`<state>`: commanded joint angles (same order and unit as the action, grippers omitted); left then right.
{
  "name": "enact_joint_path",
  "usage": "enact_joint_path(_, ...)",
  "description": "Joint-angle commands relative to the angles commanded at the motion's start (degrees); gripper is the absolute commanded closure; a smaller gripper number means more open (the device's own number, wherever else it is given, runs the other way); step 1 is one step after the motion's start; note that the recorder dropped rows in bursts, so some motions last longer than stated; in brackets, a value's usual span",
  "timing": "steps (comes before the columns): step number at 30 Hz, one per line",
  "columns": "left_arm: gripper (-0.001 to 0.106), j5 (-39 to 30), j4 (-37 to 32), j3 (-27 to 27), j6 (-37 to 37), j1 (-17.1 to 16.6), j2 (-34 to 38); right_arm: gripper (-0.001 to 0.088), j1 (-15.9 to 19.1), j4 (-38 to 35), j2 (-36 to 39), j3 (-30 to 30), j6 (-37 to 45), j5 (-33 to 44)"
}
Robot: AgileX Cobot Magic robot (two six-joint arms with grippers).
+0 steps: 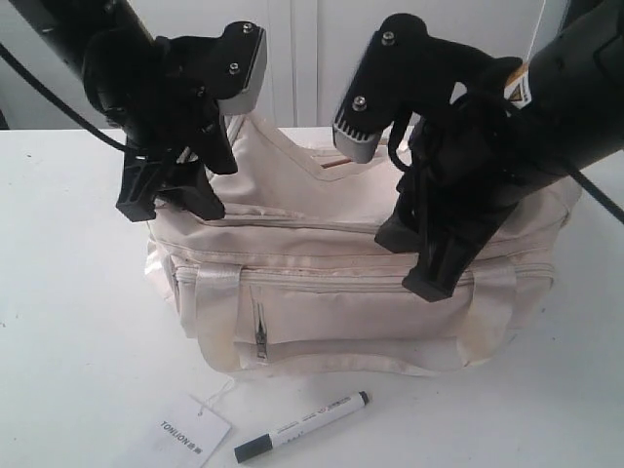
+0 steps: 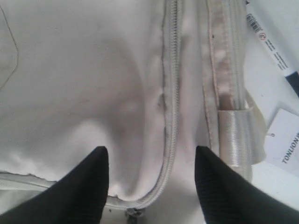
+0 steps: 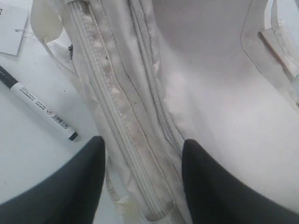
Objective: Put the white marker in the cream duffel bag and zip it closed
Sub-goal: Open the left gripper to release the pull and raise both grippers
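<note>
while both jaws gape over cream duffel bag (image 1: 341, 292), white marker (image 1: 302, 426) outside them

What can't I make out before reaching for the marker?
Soft cream fabric duffel bag, ends of its top zipper: exterior view, behind the black left gripper and right gripper.
Slim white marker with dark cap, barrel print: exterior view, too small.
White square paper tag: exterior view, cut by the bottom edge.
</note>
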<state>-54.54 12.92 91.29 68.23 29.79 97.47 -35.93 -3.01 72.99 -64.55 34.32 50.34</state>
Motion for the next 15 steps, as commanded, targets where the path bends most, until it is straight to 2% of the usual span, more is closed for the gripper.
enact_joint_path(9, 0.048, -0.2, 0.0, 0.0, 1.2, 0.0, 2.6, 0.038, 0.0, 0.0, 0.0, 0.0, 0.0, -0.7)
enact_joint_path(12, 0.059, -0.1, 0.0, 0.0, 1.2, 0.0, 2.6, 0.038, 0.0, 0.0, 0.0, 0.0, 0.0, -0.7)
enact_joint_path(15, 0.075, -0.5, 0.1, 0.0, 1.0, 0.0, 2.6, 0.038, 0.0, 0.0, 0.0, 0.0, 0.0, -0.7)
